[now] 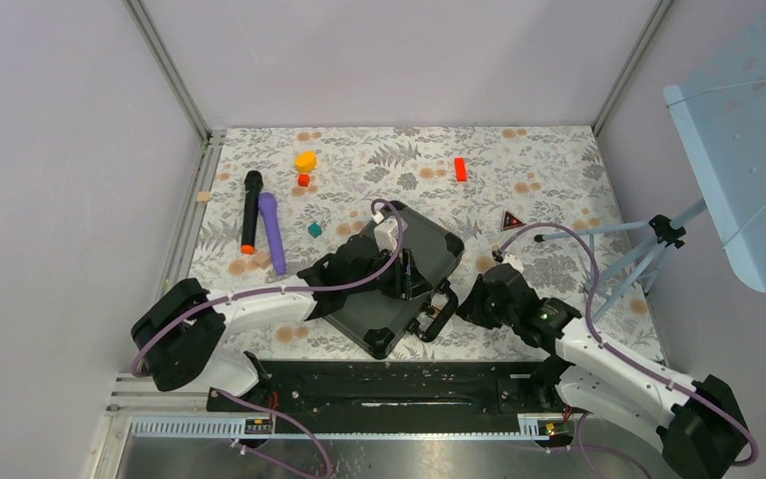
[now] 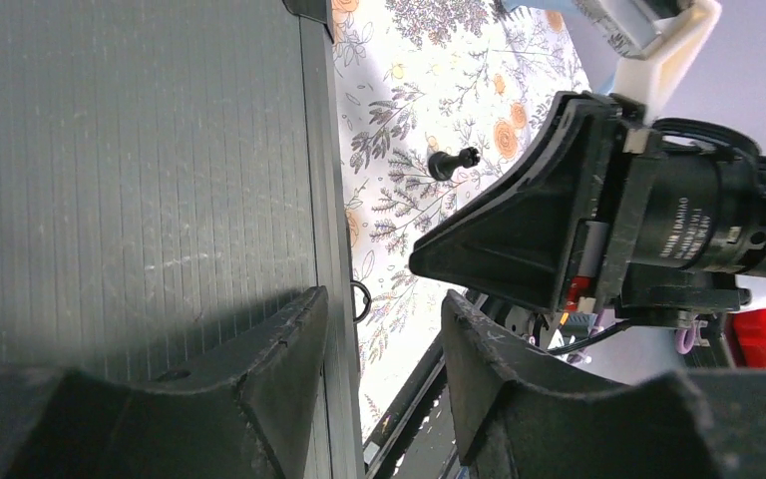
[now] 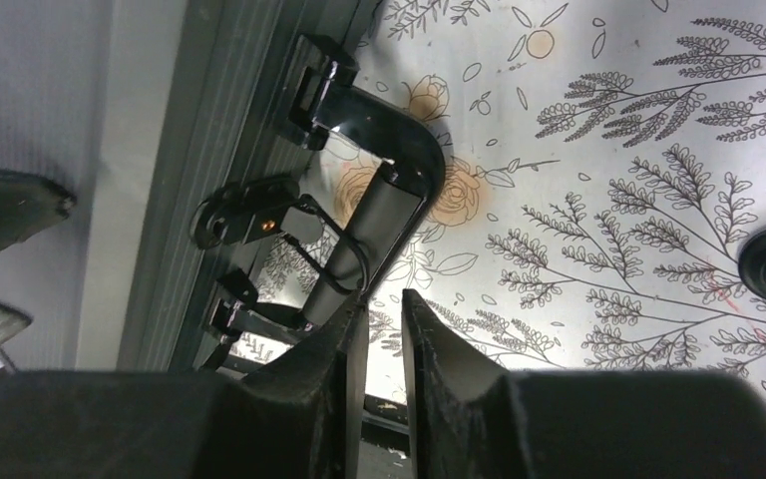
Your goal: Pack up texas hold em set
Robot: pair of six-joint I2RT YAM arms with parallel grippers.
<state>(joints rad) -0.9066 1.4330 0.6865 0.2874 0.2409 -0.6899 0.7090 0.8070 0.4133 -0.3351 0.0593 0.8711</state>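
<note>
Closed black ribbed hard case [image 1: 434, 257] lying flat on the floral-patterned counter [image 1: 559, 190], both arms at its right side.

Case sits skewed near the counter's front centre, lid down, and its black loop handle [image 3: 379, 210] projects towards the right arm. Left claw [image 2: 381, 299] stands apart with a clear gap, one finger over the lid and the other past the case edge. Right claw [image 3: 383, 299] stands narrowly apart with only counter visible between its fingers, its tips just beside the handle.
</note>
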